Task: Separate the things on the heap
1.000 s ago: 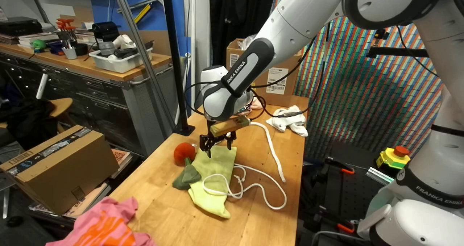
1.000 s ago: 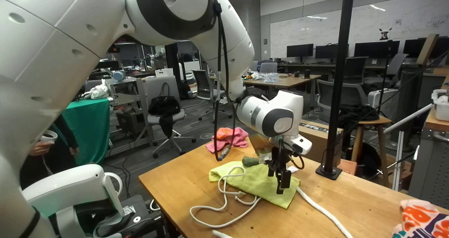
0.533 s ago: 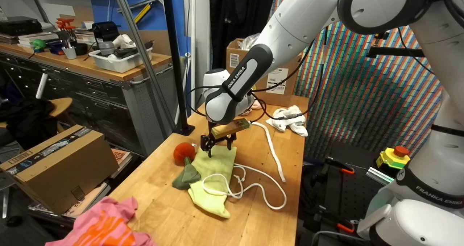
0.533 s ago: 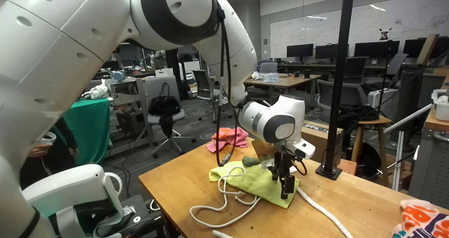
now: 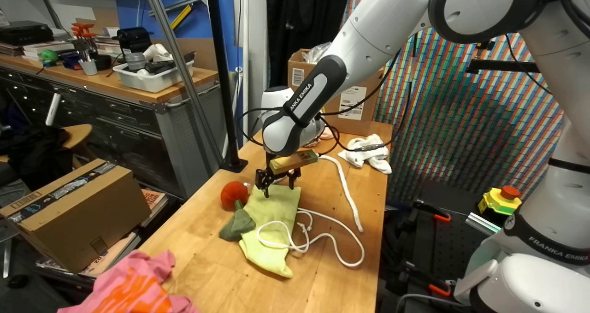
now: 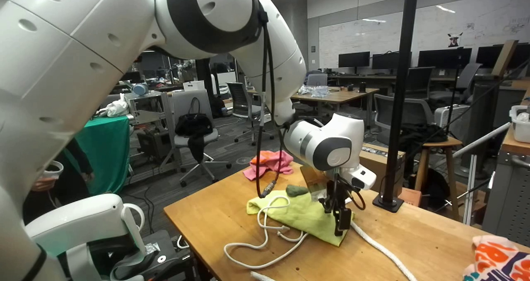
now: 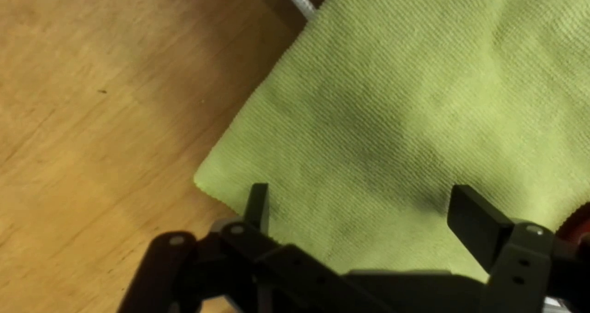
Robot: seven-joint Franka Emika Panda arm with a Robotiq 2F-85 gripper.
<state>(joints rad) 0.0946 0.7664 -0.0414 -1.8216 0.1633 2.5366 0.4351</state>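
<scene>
Mid-table, the heap is a yellow-green cloth [image 5: 275,202] with a thin white rope [image 5: 362,253] looped over it and a lump, red [image 5: 233,194] and green [image 5: 238,223], against its edge. Over one end of this cloth my gripper [image 7: 355,195] points down, open, only cloth showing between the fingers; whether the tips touch it I cannot tell. A thicker white rope [image 6: 381,248] runs off from near that end. Lying apart are a pink cloth [image 5: 138,280] with orange marks, a white cloth [image 5: 367,152] and an orange-patterned cloth [image 6: 501,260], partly behind the arm in an exterior view.
A brown cardboard box [image 5: 352,102] stands on the far end of the wooden table [image 5: 207,276]. Near the table's edge a black post [image 5: 222,87] rises from a base plate [image 5: 234,165]. Loose cables [image 6: 269,140] hang from the arm. Another cardboard box [image 5: 78,216] sits beside the table.
My gripper has shifted slightly toward the end of the yellow-green cloth, away from the thin rope's loops. It stays open, and the things on the table lie as before.
</scene>
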